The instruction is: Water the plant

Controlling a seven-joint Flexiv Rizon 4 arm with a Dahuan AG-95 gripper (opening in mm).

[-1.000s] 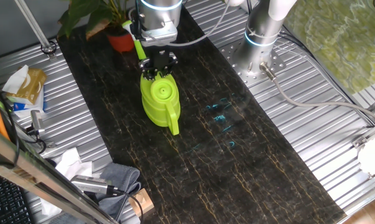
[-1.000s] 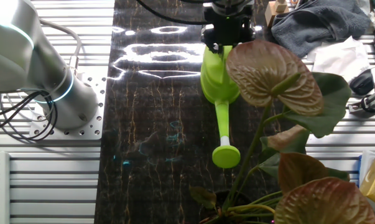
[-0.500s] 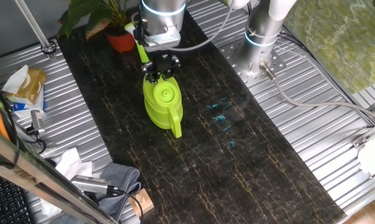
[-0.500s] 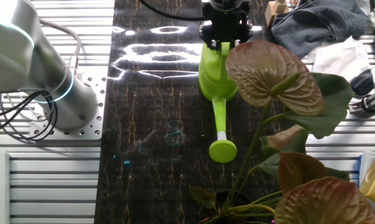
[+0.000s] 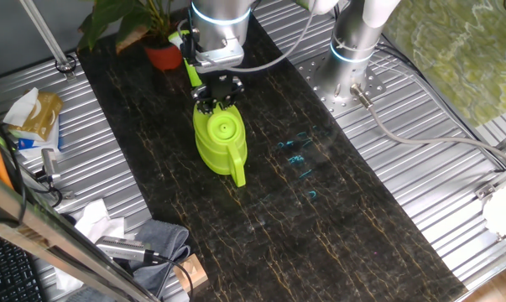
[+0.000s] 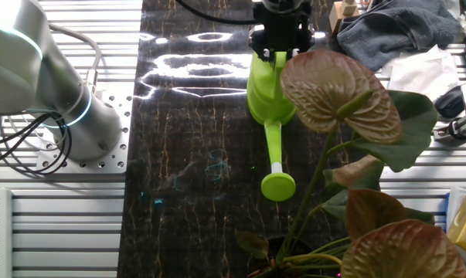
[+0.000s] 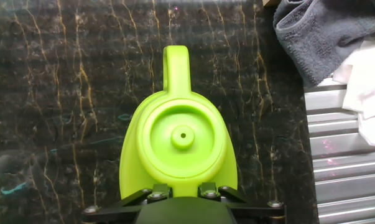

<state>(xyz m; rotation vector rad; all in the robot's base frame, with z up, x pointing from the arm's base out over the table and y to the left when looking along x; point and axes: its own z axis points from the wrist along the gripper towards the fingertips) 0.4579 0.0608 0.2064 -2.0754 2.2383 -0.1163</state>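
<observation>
A lime-green watering can [image 5: 219, 138] is held over the dark marbled mat [image 5: 320, 226]. My gripper [image 5: 216, 94] is shut on its top, at the end nearest the plant. The can's long spout [image 6: 274, 150] points toward the plant and its round head is just short of the stems. The plant has broad green and brownish leaves [image 6: 337, 93] and an orange-red pot [image 5: 163, 55] at the mat's far left corner. In the hand view the can [image 7: 182, 140] fills the middle, with my gripper [image 7: 181, 194] at the bottom edge and the fingertips [image 7: 155, 190] against the can.
The robot base [image 5: 353, 67] stands on the ribbed metal table right of the mat. A grey cloth [image 5: 160, 243] and white tissues [image 5: 93, 222] lie at the mat's near left side. A yellow packet [image 5: 39, 113] lies left. Blue marks [image 5: 299, 155] are on the mat.
The gripper and the can moved together slightly toward the robot base side, then held still. The spout head shifted a little with them.
</observation>
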